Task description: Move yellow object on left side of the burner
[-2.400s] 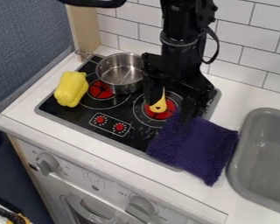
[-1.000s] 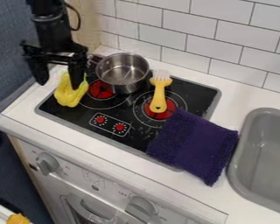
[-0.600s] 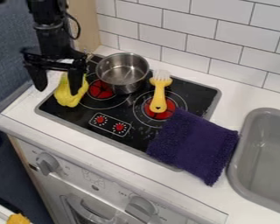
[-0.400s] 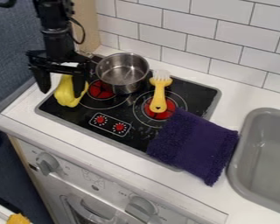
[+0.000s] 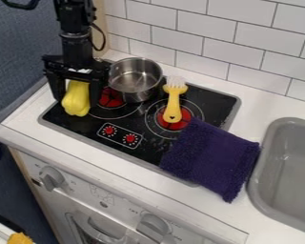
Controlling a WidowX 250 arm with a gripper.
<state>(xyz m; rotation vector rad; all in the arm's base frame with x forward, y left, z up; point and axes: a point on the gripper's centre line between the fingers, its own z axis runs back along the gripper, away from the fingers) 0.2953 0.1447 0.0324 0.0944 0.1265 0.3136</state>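
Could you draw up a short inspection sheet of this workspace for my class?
Surface: black stovetop with red burners, set into a white counter
Job's things: yellow pepper at the stovetop's left side
Clutter: metal pot, yellow-handled brush, purple cloth over the front right edge
Tool: open, fingers either side of the pepper
Cables: black loop beside the arm
Surroundings: gray sink right, tiled wall behind

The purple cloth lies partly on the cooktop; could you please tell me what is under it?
The purple cloth covers part of the black cooktop, some white countertop and a bit of the right burner; anything else under it is hidden.
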